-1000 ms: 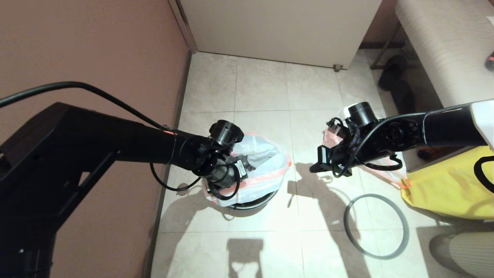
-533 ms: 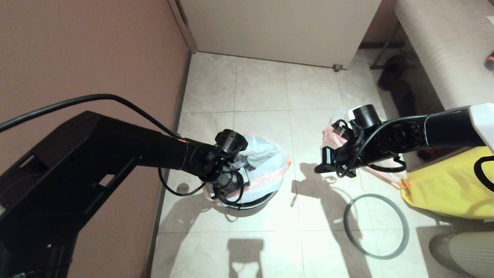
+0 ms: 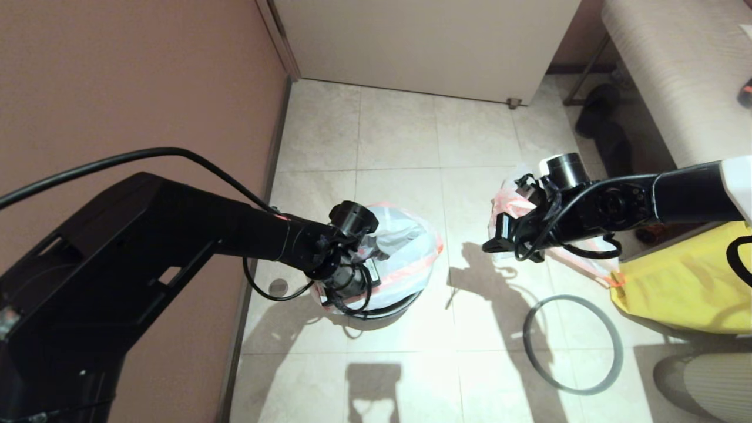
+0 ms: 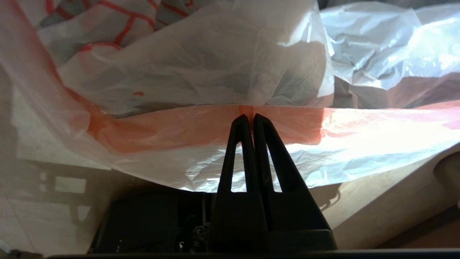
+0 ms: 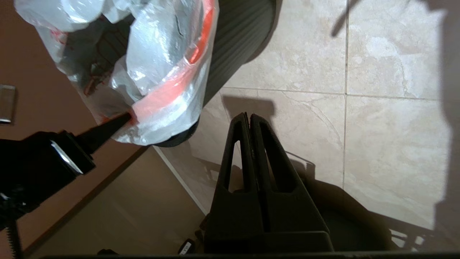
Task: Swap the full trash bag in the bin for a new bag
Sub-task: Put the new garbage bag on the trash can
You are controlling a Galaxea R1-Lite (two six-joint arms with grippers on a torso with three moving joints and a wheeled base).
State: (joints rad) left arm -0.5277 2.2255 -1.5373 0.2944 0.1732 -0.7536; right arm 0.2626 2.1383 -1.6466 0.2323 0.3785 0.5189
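The new bag (image 3: pixel 405 247), thin white plastic with a pink-red hem, lines the bin (image 3: pixel 388 308) by the left wall. My left gripper (image 4: pixel 248 117) is shut on the bag's pink hem (image 4: pixel 179 126) at the bin's near-left edge; the right wrist view shows its fingertips (image 5: pixel 122 120) pinching that hem over the bin's ribbed wall (image 5: pixel 237 39). My right gripper (image 3: pixel 484 247) hangs over bare floor to the right of the bin, shut and empty (image 5: pixel 248 117). The full trash bag (image 3: pixel 505 207) lies on the floor, mostly hidden behind the right arm. The grey hoop (image 3: pixel 526 338) lies flat on the tiles.
A yellow fabric bag (image 3: pixel 681 282) sits at the right edge. The brown wall (image 3: pixel 147 88) runs close along the bin's left. A pale cabinet (image 3: pixel 423 41) stands at the back, a ribbed bench (image 3: pixel 675 70) at the back right, with dark shoes (image 3: pixel 599 117) beneath it.
The left arm sank lower beside the bin, and its gripper opened and then shut on the bag's hem. The right arm drifted slightly right and away.
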